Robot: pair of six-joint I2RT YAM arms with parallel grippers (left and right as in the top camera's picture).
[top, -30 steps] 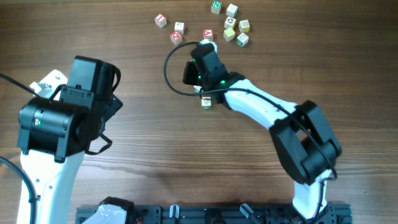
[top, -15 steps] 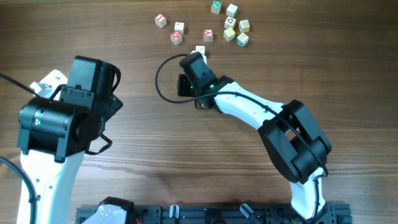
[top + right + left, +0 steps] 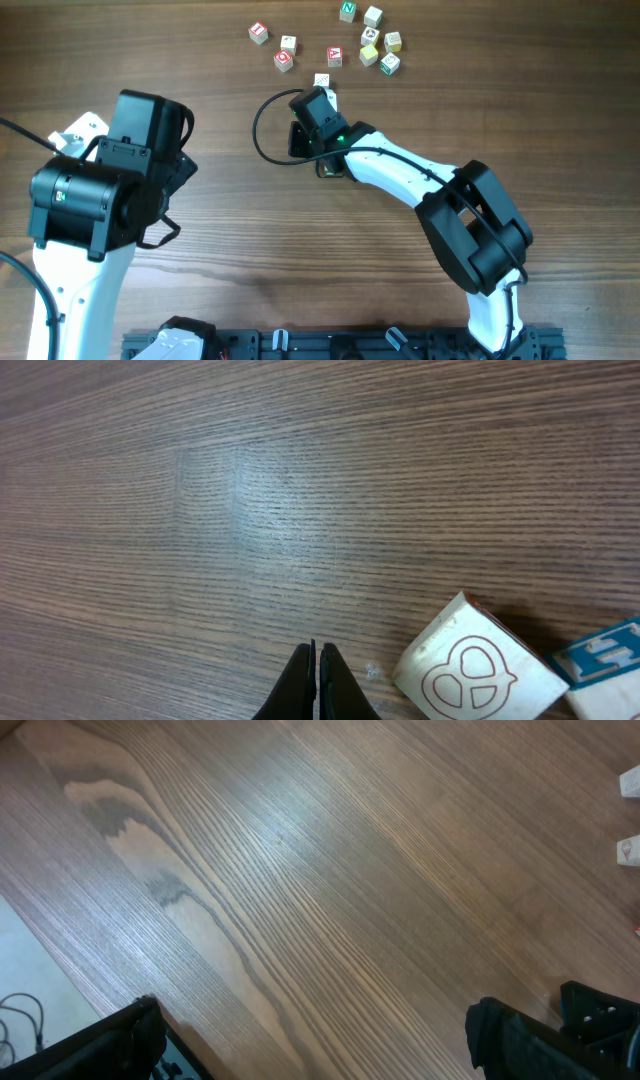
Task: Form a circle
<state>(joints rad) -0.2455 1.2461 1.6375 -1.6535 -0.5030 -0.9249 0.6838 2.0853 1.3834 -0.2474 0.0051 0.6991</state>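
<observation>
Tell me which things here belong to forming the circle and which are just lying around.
Job: right gripper, shut; pretzel cube; blue-marked cube beside it.
Lying about: scattered letter cubes at the far edge; left gripper, open.

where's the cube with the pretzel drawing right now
In the right wrist view the pretzel cube sits on the table at lower right, just right of the shut right hand without touching it, a blue-marked cube at its right edge.
</observation>
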